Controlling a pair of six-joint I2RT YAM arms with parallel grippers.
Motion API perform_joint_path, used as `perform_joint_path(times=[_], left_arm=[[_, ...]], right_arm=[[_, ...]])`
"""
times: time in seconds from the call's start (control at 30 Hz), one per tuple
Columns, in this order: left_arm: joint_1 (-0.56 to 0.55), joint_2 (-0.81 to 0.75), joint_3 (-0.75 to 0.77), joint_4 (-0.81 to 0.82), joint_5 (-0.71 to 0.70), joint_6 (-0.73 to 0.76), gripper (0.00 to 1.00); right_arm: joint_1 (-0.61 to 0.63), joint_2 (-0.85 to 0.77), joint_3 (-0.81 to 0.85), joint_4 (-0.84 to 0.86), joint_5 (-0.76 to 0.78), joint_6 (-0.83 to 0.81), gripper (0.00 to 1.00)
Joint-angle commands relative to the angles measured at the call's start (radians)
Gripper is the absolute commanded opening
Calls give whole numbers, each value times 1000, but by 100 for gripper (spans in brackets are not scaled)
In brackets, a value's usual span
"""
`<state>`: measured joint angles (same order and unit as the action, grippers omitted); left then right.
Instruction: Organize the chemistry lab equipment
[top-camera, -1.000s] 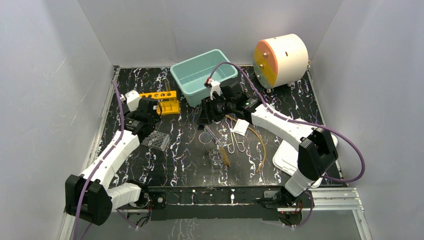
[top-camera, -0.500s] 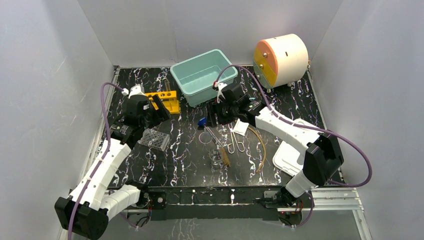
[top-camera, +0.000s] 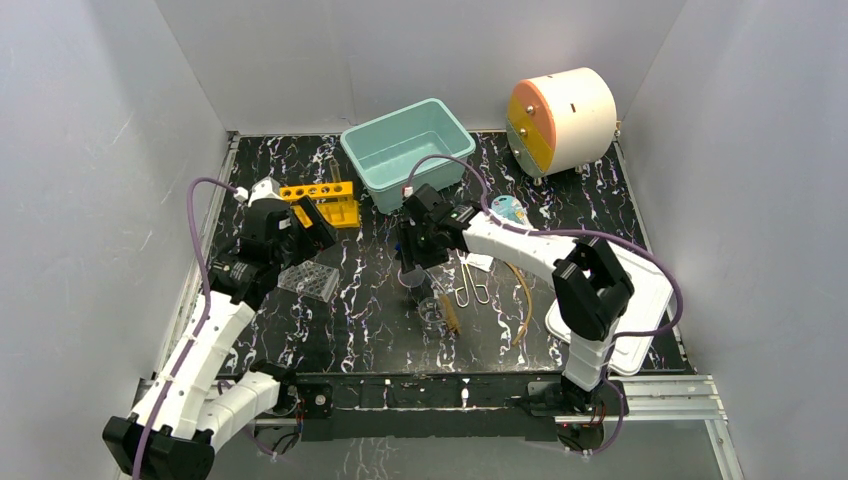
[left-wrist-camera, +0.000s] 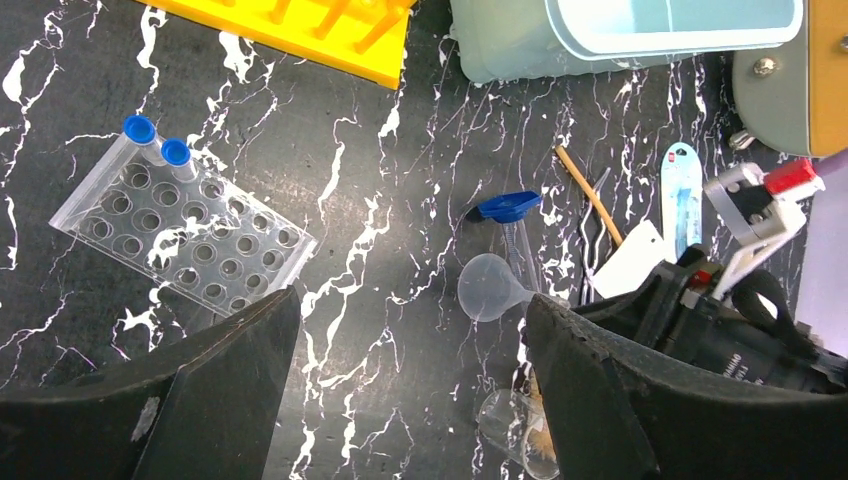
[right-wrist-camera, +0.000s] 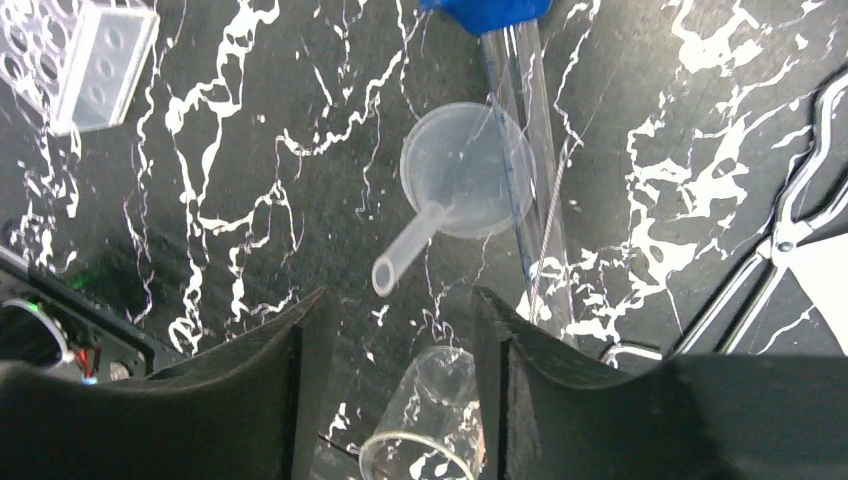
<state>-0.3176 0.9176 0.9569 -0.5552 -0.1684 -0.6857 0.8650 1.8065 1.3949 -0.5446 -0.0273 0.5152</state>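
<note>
1. Jaws of the right gripper (right-wrist-camera: 398, 300) stand open and empty above the black white-veined bench (top-camera: 370, 325). A small clear plastic funnel (right-wrist-camera: 465, 185) stands mouth-down just beyond them. A small clear glass beaker (right-wrist-camera: 425, 420) lies in the gap at the bottom of the right wrist frame.
2. Judged from that hover, the step in hand is a pick from this cluster. The funnel looks the likelier target, though the beaker is just as near.
3. To do it well, come straight down and close across the funnel's narrow stem, not its wide bowl.
4. Keep off the long clear tube with a blue cap (right-wrist-camera: 515, 60), which overlaps the bowl's right edge. Whether they touch I cannot tell.
5. Keep clear also of the thin metal tongs (right-wrist-camera: 790, 235) at the frame's right.
6. Jaws of the left gripper (left-wrist-camera: 410, 300) are wide open and hold nothing. They hang over a clear plastic well rack (left-wrist-camera: 180, 235) with two blue-capped tubes (left-wrist-camera: 180, 155) standing in its upper left corner.
7. The yellow holed tube rack (left-wrist-camera: 300, 35) and the pale teal plastic bin (left-wrist-camera: 520, 50) sit along the top edge of the left wrist frame.
8. On writing, a slim pale blue packet (left-wrist-camera: 681, 195) carries a red mark and print too small to read. White lettering on the right arm's black camera body is also illegible, so no brand can be made out.
</note>
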Motion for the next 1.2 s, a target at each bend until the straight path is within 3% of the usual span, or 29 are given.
perform_joint_path(times=[0.0, 0.2, 0.3, 0.67, 0.77, 0.93, 1.17], left_arm=[[0, -30, -12, -38, 34, -17, 82], [0, -54, -11, -59, 38, -6, 82], [1, -59, -10, -65, 33, 13, 83], [1, -88, -15, -93, 4, 67, 83], [1, -100, -23, -90, 14, 61, 83], [1, -110, -38, -70, 34, 49, 84], [1, -67, -34, -34, -3, 37, 84]], right_arm=[[13, 23, 87, 20, 75, 49, 57], [32, 78, 142, 7, 165, 51, 47], [35, 108, 188, -26, 189, 61, 32], [65, 104, 223, -72, 198, 35, 9], [63, 96, 229, -52, 191, 17, 14], [74, 99, 219, -55, 184, 7, 51], [96, 126, 238, -104, 156, -50, 54]])
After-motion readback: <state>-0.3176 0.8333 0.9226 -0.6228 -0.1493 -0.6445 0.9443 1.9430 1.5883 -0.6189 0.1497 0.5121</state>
